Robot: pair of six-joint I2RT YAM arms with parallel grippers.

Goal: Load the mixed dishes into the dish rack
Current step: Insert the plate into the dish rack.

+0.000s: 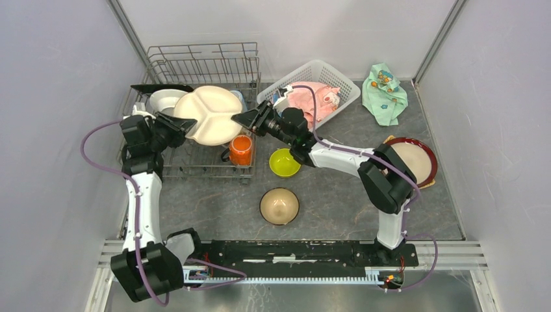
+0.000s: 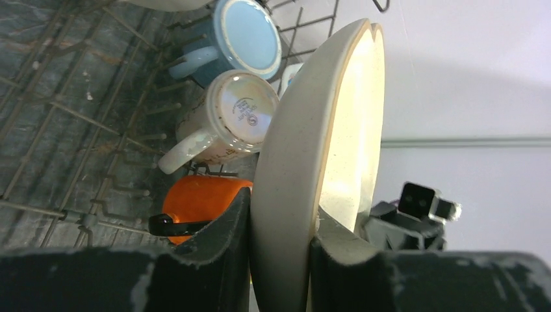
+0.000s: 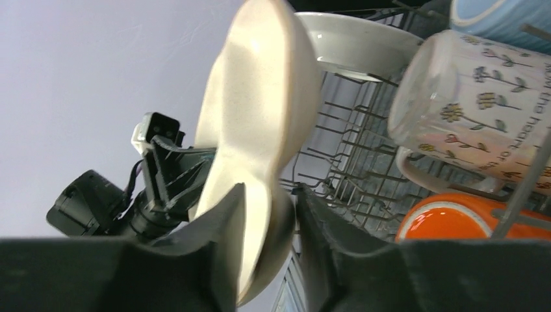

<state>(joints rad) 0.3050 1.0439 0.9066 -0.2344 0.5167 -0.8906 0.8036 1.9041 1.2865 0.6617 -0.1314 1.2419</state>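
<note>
The cream divided plate (image 1: 208, 114) hangs tilted above the grey wire dish rack (image 1: 201, 65). My left gripper (image 1: 184, 125) is shut on its left rim (image 2: 292, 162), and my right gripper (image 1: 243, 119) is shut on its right rim (image 3: 260, 110). In the rack are an orange mug (image 1: 240, 149), a light-blue mug (image 2: 247, 36), a white patterned mug (image 2: 227, 120), a white dish (image 1: 166, 99) and a dark square plate (image 1: 161, 88). A lime-green bowl (image 1: 284, 162) and a tan bowl (image 1: 279, 206) sit on the table. A red-rimmed plate (image 1: 412, 159) lies at the right.
A white plastic lattice basket (image 1: 338, 78) with a pink cloth (image 1: 315, 101) stands behind my right arm. A mint-green patterned cloth (image 1: 384, 91) lies at the back right. Grey walls close in on both sides.
</note>
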